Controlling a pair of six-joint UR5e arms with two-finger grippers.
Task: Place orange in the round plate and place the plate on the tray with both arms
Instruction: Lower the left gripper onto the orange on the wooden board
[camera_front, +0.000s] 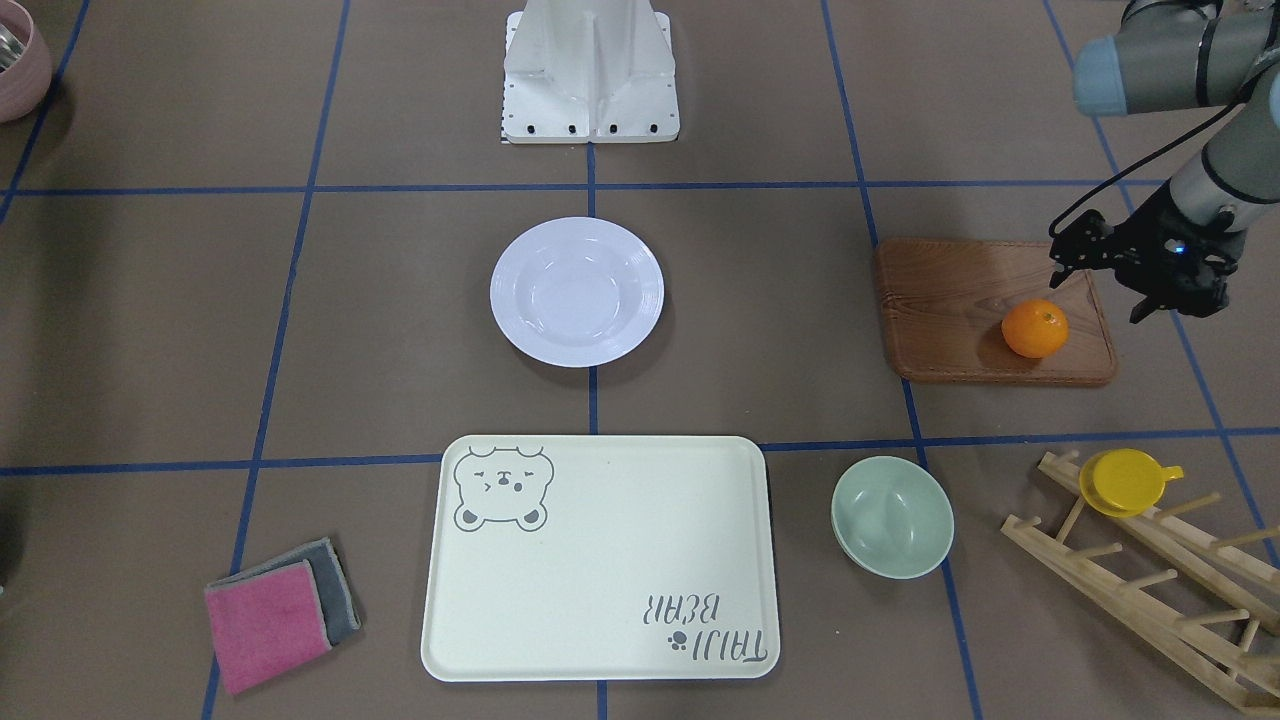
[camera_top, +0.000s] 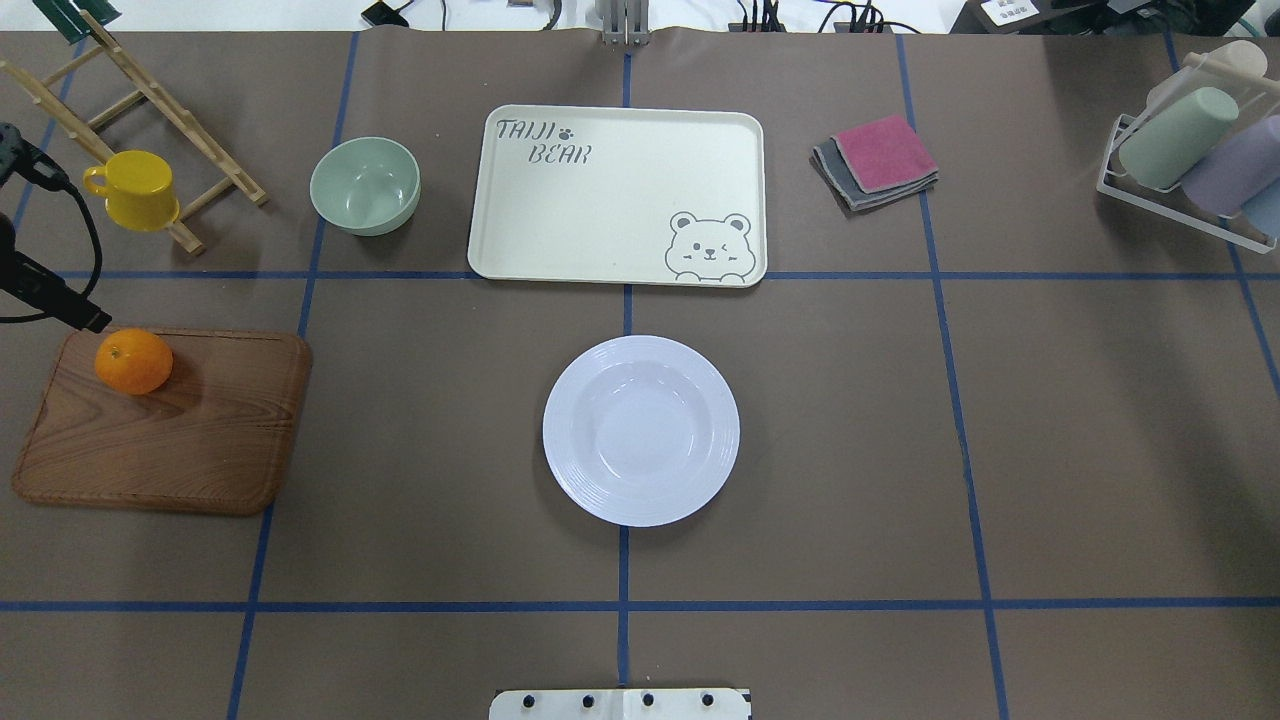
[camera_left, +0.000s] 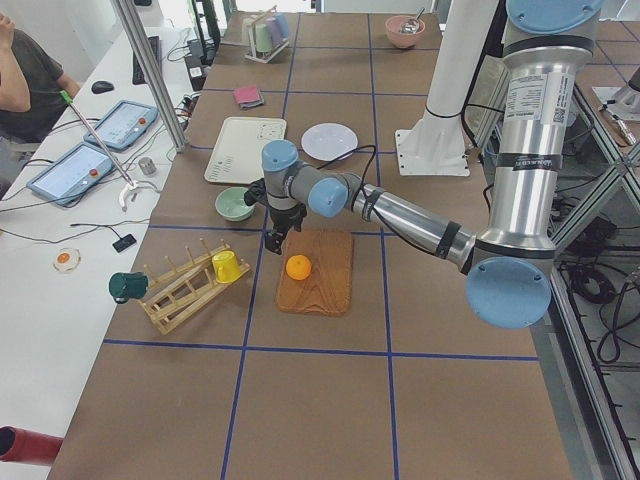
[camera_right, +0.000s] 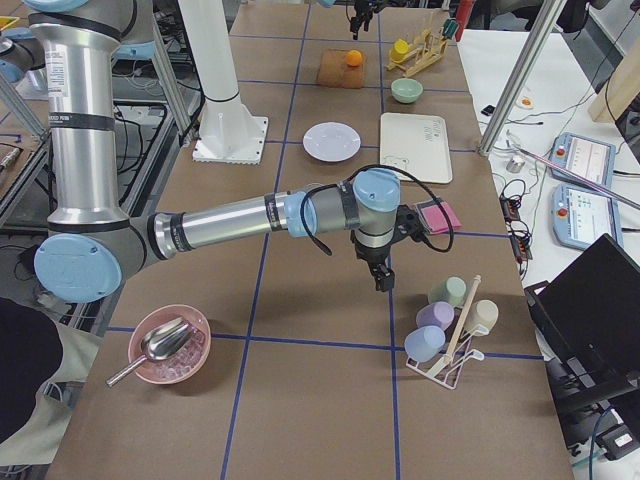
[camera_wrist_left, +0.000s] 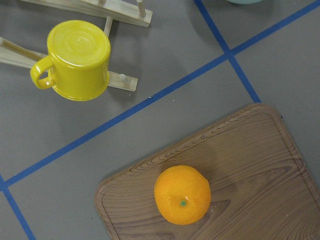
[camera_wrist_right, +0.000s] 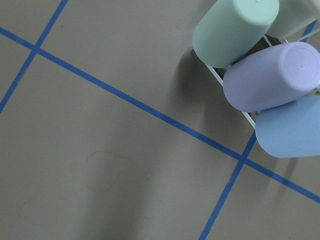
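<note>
The orange (camera_front: 1035, 328) (camera_top: 133, 361) (camera_wrist_left: 182, 195) rests on a brown wooden board (camera_front: 950, 300), near the corner closest to the left arm. My left gripper (camera_front: 1098, 288) hovers just beside and above the orange, open and holding nothing; one finger (camera_top: 80, 312) shows at the overhead view's left edge. The white round plate (camera_front: 577, 292) (camera_top: 641, 430) sits empty at mid-table. The cream bear tray (camera_front: 600, 560) (camera_top: 600, 200) lies beyond it, also empty. My right gripper (camera_right: 383, 282) hangs far off near the cup rack; it is open.
A pale-green bowl (camera_top: 364, 185) stands between the board and the tray. A yellow cup (camera_top: 135, 188) hangs on a wooden peg rack (camera_front: 1150, 590). Folded pink and grey cloths (camera_top: 878, 160) lie beside the tray. A rack of pastel cups (camera_top: 1200, 150) stands at the far right.
</note>
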